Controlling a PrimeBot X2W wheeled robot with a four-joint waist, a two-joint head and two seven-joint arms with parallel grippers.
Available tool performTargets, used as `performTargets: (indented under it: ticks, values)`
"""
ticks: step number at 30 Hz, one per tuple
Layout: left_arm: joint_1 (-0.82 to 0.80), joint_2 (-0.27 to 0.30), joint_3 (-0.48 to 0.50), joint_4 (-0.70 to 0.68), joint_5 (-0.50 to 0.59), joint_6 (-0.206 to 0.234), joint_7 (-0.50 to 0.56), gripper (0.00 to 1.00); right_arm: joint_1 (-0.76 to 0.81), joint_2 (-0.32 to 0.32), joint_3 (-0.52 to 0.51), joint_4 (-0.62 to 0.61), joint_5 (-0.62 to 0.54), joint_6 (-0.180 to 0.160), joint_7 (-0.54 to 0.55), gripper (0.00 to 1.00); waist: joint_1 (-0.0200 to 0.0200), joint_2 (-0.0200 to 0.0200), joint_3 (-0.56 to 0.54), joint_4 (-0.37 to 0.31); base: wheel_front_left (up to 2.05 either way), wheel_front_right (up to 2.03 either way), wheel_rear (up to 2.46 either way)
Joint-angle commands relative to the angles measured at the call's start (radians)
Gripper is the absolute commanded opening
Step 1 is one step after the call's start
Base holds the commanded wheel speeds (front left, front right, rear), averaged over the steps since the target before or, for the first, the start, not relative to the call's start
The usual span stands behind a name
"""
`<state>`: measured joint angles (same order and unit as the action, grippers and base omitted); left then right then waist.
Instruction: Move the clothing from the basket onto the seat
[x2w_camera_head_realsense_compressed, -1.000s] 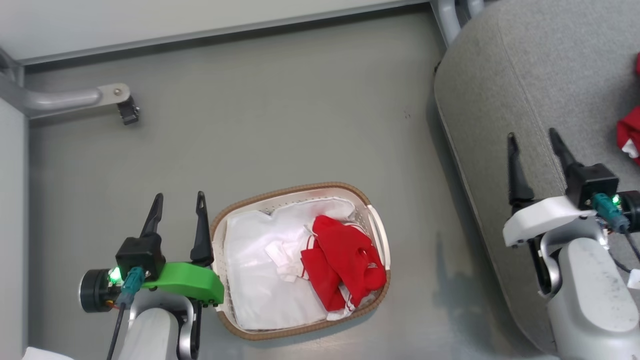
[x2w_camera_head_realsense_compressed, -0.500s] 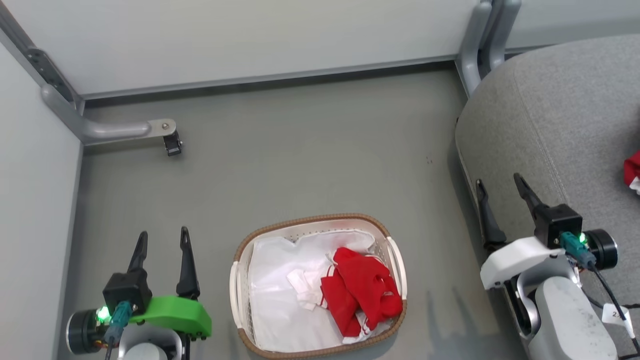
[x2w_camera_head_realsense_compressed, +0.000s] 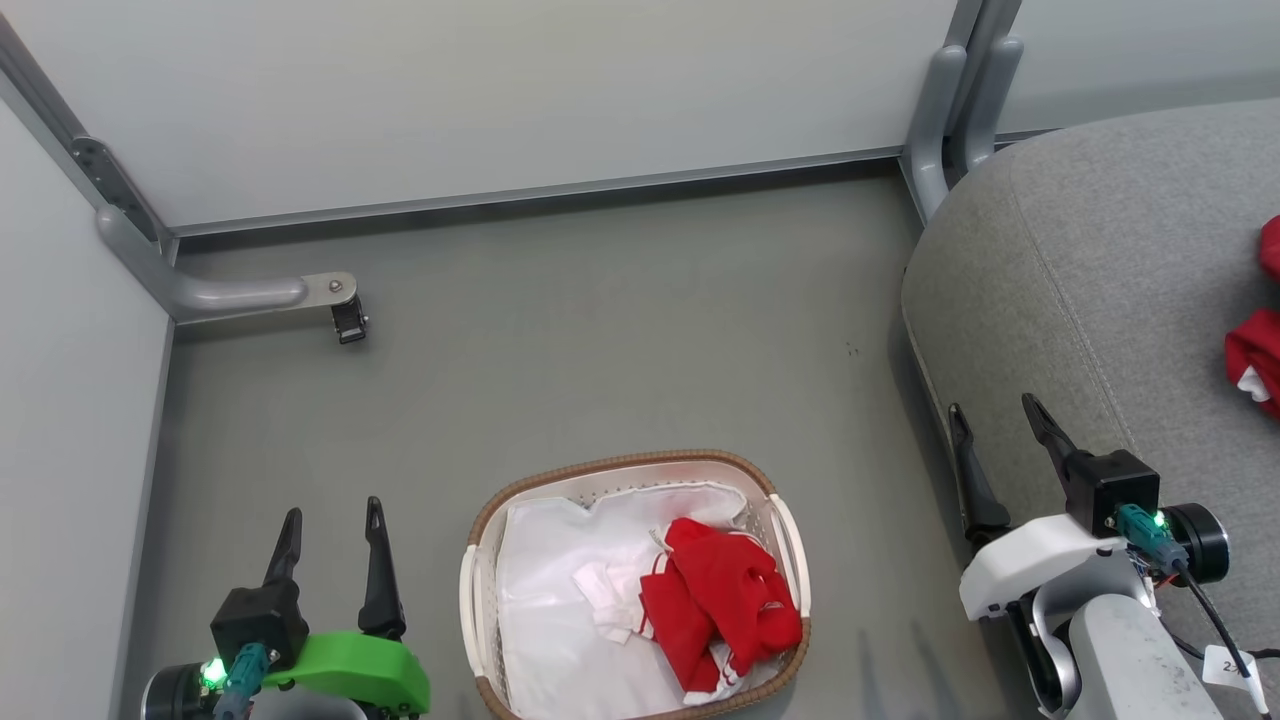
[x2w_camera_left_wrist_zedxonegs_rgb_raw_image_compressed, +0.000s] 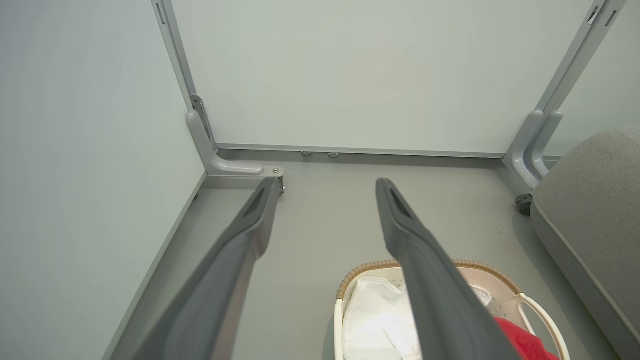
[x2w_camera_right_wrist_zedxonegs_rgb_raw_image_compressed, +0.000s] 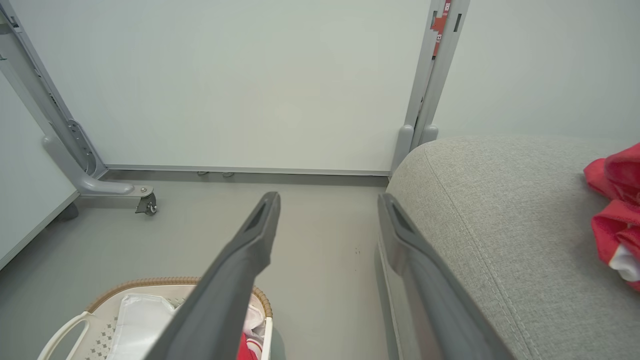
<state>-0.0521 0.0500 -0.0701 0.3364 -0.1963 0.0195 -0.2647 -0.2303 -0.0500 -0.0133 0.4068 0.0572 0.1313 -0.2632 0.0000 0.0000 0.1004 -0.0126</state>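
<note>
I see one red garment (x2w_camera_head_realsense_compressed: 720, 600) bunched in the right half of the basket (x2w_camera_head_realsense_compressed: 640, 478), lying on its white liner (x2w_camera_head_realsense_compressed: 550, 620). The other red garment (x2w_camera_head_realsense_compressed: 1255, 355) lies on the grey seat (x2w_camera_head_realsense_compressed: 1080, 260), cut off by the right edge of my head view. The basket stands on the floor (x2w_camera_head_realsense_compressed: 600, 320) between my two arms, apart from the seat. My left end effector (x2w_camera_head_realsense_compressed: 333, 506) hangs just left of the basket, fingers spread wide, holding nothing. My right end effector (x2w_camera_head_realsense_compressed: 991, 403) is at the seat's near edge, equally wide and empty.
</note>
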Motion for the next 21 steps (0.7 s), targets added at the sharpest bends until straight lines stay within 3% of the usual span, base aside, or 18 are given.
performTargets:
  ticks: [1,12,21]
  values:
    - [0.001,0.002,-0.003,-0.001,-0.010,0.006,0.001,1.00,0.014,-0.004,0.003,0.001,0.005,-0.001,-0.002,1.00,0.0000,0.0000,0.002,-0.001,0.00,0.00,0.00]
    - [-0.041,0.003,-0.071,0.055,-0.059,-0.017,0.001,1.00,-0.039,-0.004,0.013,-0.021,0.017,-0.001,-0.002,1.00,0.0000,0.0000,0.070,-0.024,0.00,0.00,0.00]
    - [-0.161,0.003,-0.233,0.185,-0.122,-0.050,0.001,1.00,-0.130,-0.003,0.022,-0.070,0.032,-0.001,-0.002,1.00,0.0000,0.0000,0.221,-0.081,0.00,0.00,0.00]
